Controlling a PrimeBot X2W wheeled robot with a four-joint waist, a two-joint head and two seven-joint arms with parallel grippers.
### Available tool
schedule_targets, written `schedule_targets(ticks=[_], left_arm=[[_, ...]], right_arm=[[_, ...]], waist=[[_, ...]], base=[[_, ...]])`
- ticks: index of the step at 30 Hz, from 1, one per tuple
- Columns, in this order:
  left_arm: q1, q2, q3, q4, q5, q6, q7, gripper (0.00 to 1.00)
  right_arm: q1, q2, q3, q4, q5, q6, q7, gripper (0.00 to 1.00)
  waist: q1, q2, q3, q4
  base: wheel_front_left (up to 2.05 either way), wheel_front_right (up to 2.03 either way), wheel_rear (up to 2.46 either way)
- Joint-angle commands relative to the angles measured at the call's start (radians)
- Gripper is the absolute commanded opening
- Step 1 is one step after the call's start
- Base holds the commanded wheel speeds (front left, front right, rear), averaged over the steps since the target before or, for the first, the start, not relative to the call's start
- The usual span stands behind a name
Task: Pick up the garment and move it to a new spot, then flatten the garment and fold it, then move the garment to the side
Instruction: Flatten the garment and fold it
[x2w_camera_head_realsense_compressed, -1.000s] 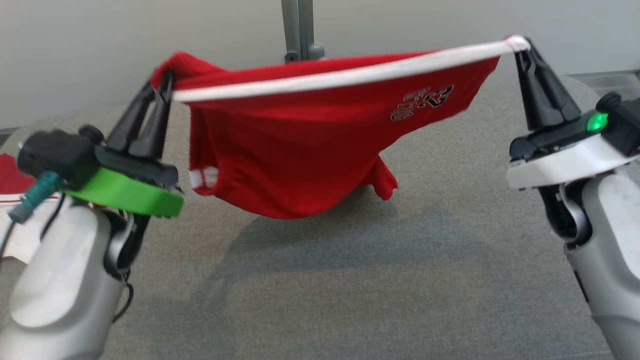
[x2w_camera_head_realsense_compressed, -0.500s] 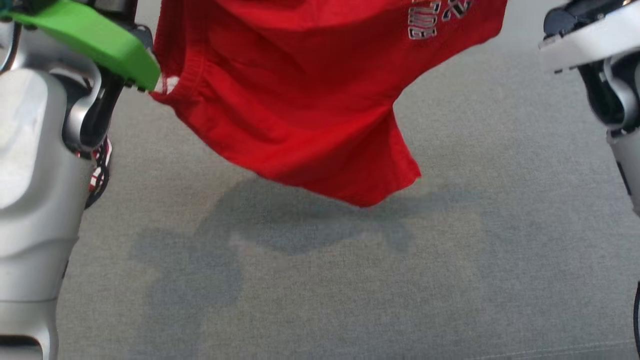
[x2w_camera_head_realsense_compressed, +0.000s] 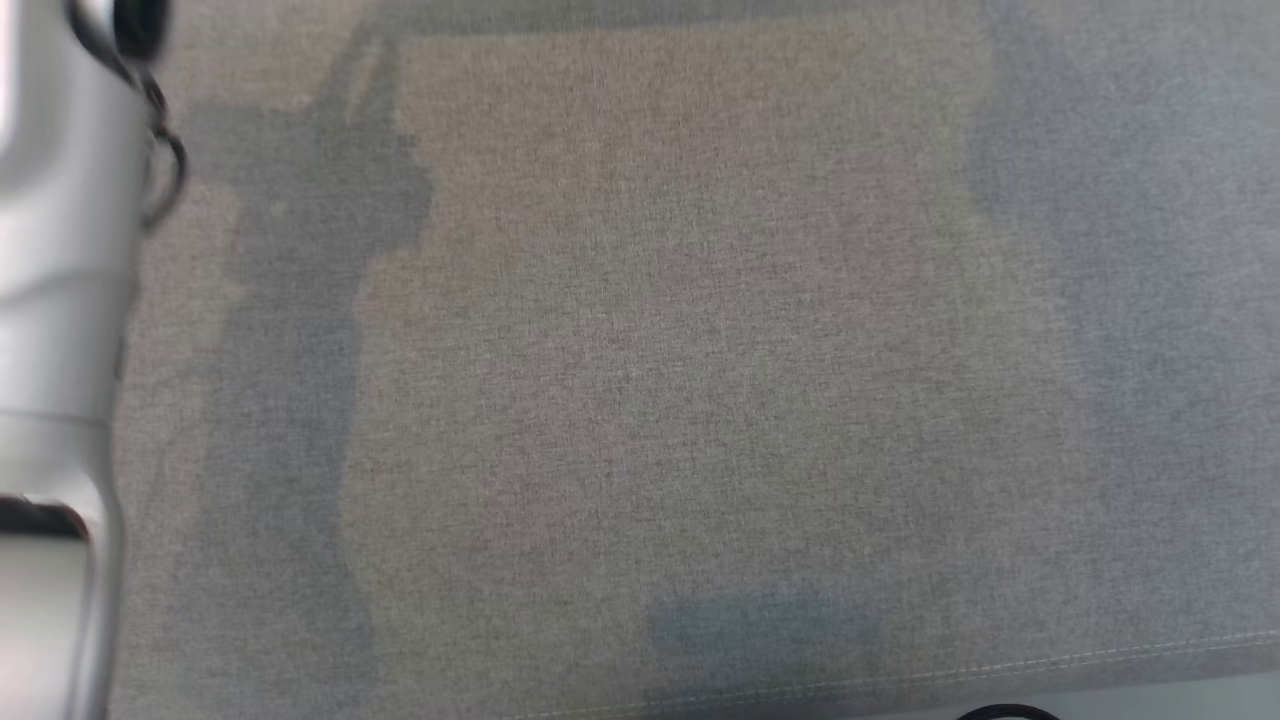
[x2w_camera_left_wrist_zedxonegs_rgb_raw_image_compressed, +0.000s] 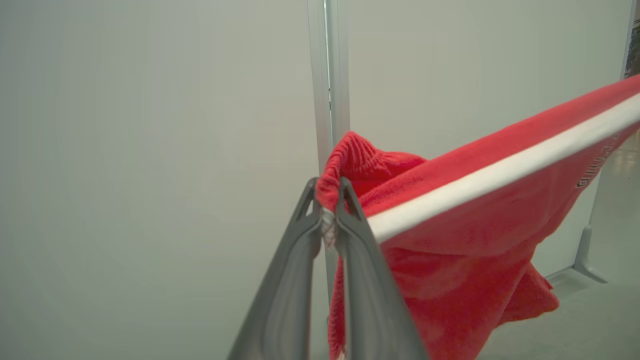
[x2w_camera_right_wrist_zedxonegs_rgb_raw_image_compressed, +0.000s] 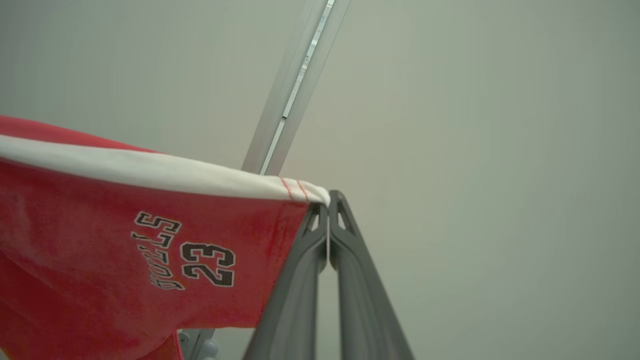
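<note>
The garment is red with a white trim band and hangs in the air, stretched between both grippers. In the left wrist view my left gripper is shut on its bunched red ribbed corner. In the right wrist view my right gripper is shut on the end of the white trim, and the garment carries a black "23" print beside it. In the head view a pale left forearm stands at the left edge over the grey cloth surface.
A metal post rises against a pale wall behind the garment, and the same post slants through the right wrist view. The grey surface has a stitched front edge near the bottom of the head view.
The head view has swung down, so garment and grippers have left its top edge. Both grips on the garment hold as before.
</note>
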Motion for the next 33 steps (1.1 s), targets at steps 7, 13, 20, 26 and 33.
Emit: schedule_targets(ticks=[7, 13, 20, 26, 33], left_arm=[[0.348, -0.029, -0.133, 0.082, -0.173, 0.001, -0.011, 0.00], [0.609, -0.038, -0.155, 0.085, -0.304, 0.002, -0.009, 0.00], [0.853, -0.072, -0.086, 0.074, -0.309, 0.002, -0.005, 0.00], [1.042, -0.114, 0.008, 0.031, -0.272, 0.002, -0.005, 0.00], [1.221, -0.120, 0.061, -0.024, -0.209, 0.006, -0.009, 0.00]], right_arm=[[0.413, -0.027, 0.056, -0.110, 0.132, -0.002, -0.008, 0.00], [0.754, -0.024, -0.010, -0.158, 0.181, -0.002, -0.009, 0.00], [0.996, 0.007, -0.075, -0.171, 0.188, -0.003, -0.009, 0.00], [1.170, 0.015, -0.061, -0.173, 0.179, -0.003, -0.009, 0.00], [1.372, 0.023, -0.143, -0.174, 0.167, -0.005, -0.009, 0.00]], waist=[[-0.0002, 0.0000, 0.033, -0.036], [-0.0002, 0.0000, -0.041, -0.058], [-0.0002, 0.0000, -0.158, -0.065], [-0.0002, 0.0000, -0.288, -0.046], [-0.0002, 0.0000, -0.418, -0.013]], base=[[0.00, 0.00, 0.00], [0.00, 0.00, 0.00], [0.00, 0.00, 0.00], [0.00, 0.00, 0.00], [0.00, 0.00, 0.00]])
